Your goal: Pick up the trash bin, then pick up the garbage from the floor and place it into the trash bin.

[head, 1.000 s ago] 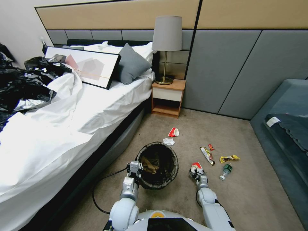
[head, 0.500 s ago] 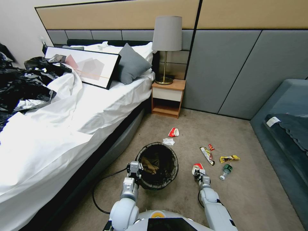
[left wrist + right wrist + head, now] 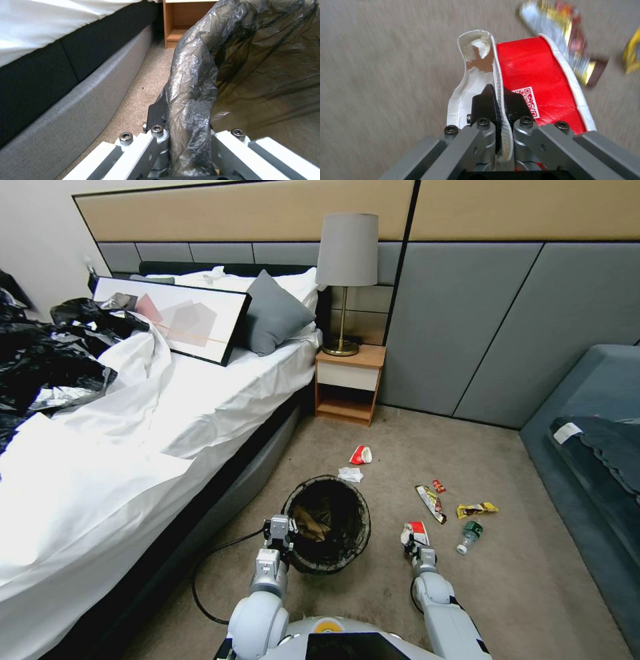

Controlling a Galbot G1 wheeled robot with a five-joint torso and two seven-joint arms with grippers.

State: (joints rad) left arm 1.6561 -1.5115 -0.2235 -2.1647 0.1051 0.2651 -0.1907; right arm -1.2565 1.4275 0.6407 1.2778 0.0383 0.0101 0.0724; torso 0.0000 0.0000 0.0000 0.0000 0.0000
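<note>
A: Nearest us, the left gripper (image 3: 281,531) is pinching the near-left rim of the trash bin (image 3: 329,523), fingers clamped over the black liner (image 3: 193,82).

B: And on the right, the right gripper (image 3: 415,543) is squeezing a flattened red-and-white paper cup (image 3: 533,82) by its wall, low over the carpet (image 3: 520,580), just right of the bin.

A: So the bin is in hand and one piece is gripped, not yet dropped in.

B: Plenty is waiting farther out: a small bottle (image 3: 470,535), a yellow wrapper (image 3: 477,509), a long snack wrapper (image 3: 431,503), white tissue (image 3: 350,474), and another cup (image 3: 361,455) near the nightstand (image 3: 347,383).
</note>
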